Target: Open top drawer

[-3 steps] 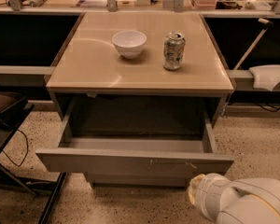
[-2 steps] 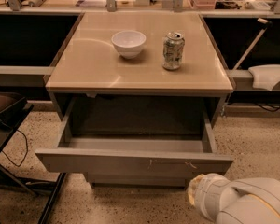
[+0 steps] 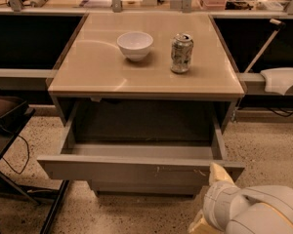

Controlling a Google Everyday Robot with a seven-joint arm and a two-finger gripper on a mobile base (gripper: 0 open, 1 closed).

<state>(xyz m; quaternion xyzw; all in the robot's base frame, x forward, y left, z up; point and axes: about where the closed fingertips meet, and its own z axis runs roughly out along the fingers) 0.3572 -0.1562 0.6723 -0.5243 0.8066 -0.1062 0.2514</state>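
The top drawer (image 3: 136, 168) is the wide grey one under the tan tabletop. It stands pulled out toward me, its long flat front panel has small pale scratch marks near the right end, and its shallow grey tray (image 3: 141, 149) looks empty. My gripper (image 3: 219, 175) is at the bottom right, just below and in front of the drawer front's right corner. It shows as two pale fingers spread wide open on the white arm (image 3: 256, 209). It is not holding the drawer front.
A white bowl (image 3: 135, 45) and a crushed drink can (image 3: 181, 53) stand on the tan table (image 3: 97, 67). A dark chair (image 3: 7, 118) with a cable is at the left. A white object (image 3: 282, 79) lies on the ledge at the right. The floor is speckled.
The drawer stays pulled out by the same amount. The arm stays at the bottom right, and its pale fingers have opened wide by the drawer's right corner.
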